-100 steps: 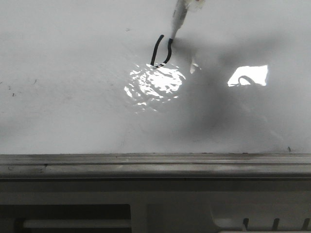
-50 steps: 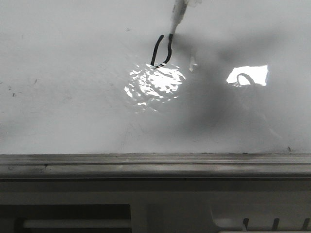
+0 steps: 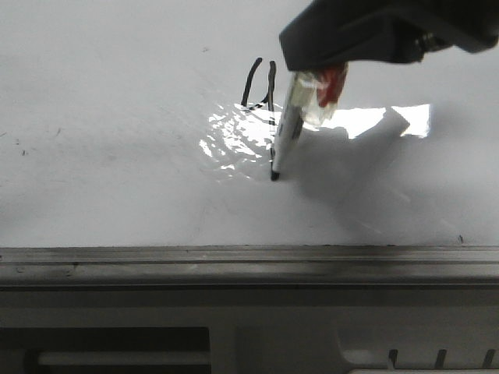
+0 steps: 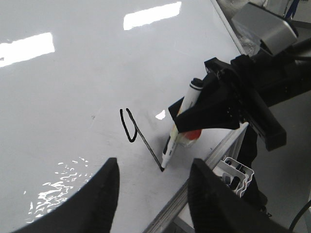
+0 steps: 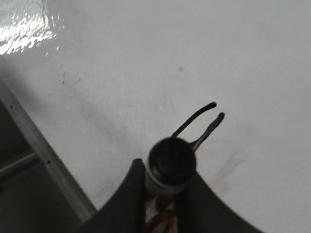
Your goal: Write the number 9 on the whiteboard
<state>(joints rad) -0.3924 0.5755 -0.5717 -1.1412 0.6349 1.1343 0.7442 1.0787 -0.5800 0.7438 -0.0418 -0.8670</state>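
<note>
Compared with the earlier front frames, the right end effector (image 3: 308,97) has descended into view, and the marker (image 3: 282,140) tip now contacts the whiteboard (image 3: 117,156) at the lower end of a newly drawn straight tail. The number 9 (image 4: 138,136) now comprises a narrow loop plus this long tail, located near the board's centre, beside the bright glare. The right end effector is clamped on the marker. The left end effector (image 4: 153,187) is spread apart, holding nothing, above the grey rail (image 3: 234,257).

Hand-drawn number 9 (image 3: 265,97) on whiteboard (image 3: 117,156)
</note>
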